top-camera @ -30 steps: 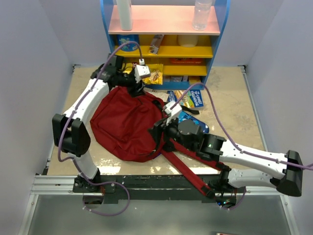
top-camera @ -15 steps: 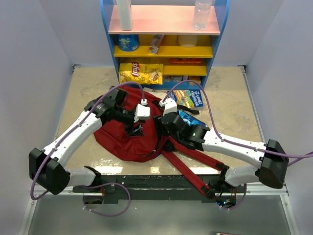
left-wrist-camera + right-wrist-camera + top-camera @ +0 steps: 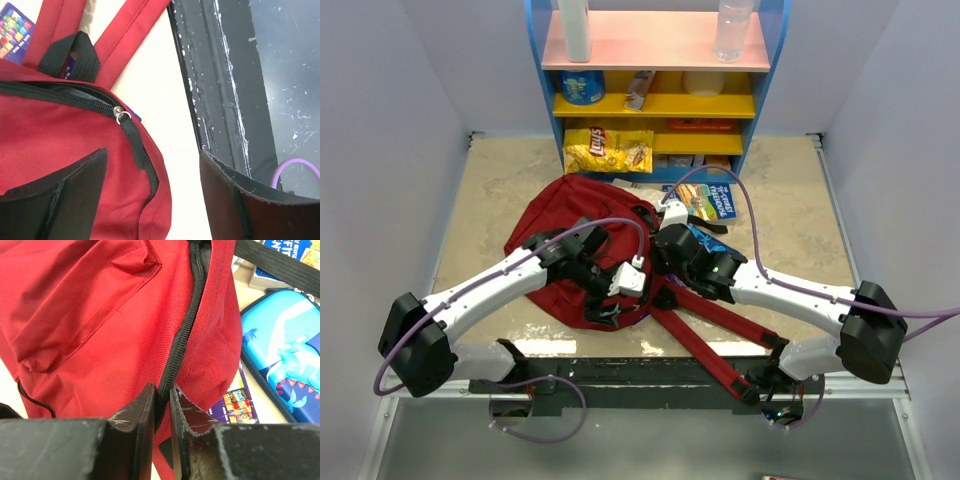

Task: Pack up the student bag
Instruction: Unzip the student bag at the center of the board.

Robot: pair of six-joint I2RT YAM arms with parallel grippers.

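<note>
Pinching the zipper [image 3: 186, 340] of the bag [image 3: 570, 225] between my right fingers [image 3: 136, 415], I hold my left fingers [image 3: 70, 192] spread wide over its five-o'clock corner; the pencil case [image 3: 280, 370] lies at its three o'clock.

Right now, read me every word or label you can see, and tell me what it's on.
"Lay's" on the yellow chip bag.
Too blurred to read: the blue book cover.
Too small: print on the colourful booklet.
None seen on the student bag.

The student bag [image 3: 555, 205] lies on the table [image 3: 490, 180]; chips [image 3: 610, 150] behind.
</note>
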